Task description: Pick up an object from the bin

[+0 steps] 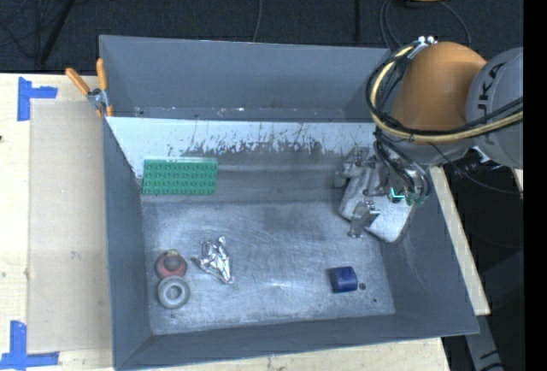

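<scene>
One end effector [364, 209] hovers near blue block [344, 279].

Arm [506, 100] entering from the right (orange cover [432, 87] on its wrist), gripper [359, 224] angled down, set low

I count five loose things in the bin [256, 87]. A green studded building plate [179, 177] rests at the foot of the back wall on the left, its long side running across. On the left of the floor, a crumpled scrap of silver foil [215, 259] lies just beside a small reddish-brown rounded piece [171, 262]. That piece touches a grey ring-shaped roll [173, 293] lying flat. A small dark blue block [344, 279] lies alone toward the front right, well apart from these.
</scene>
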Controlling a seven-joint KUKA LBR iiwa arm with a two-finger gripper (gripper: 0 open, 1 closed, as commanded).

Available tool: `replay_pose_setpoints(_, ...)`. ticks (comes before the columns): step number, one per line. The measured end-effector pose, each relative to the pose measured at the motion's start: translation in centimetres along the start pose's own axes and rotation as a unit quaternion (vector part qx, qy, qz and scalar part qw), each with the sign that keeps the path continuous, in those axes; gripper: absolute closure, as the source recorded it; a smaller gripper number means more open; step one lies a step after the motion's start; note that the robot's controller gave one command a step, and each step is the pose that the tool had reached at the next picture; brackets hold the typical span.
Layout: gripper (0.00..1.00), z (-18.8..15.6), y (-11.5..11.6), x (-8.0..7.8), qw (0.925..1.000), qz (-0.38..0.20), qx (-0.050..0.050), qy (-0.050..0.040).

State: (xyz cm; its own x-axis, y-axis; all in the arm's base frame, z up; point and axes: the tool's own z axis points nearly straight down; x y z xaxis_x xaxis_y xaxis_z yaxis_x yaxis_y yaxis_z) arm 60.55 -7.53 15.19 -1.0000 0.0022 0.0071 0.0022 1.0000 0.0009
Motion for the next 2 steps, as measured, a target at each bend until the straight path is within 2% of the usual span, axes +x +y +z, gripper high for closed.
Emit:
replay_pose_setpoints(1,0.0,4.1,-0.6,6.9,0.983,-0.184,0.0,-0.0003)
replay_pose_setpoints(2,0.0,8.2,2.1,11.1,0.9586,-0.285,0.002,-0.0046)
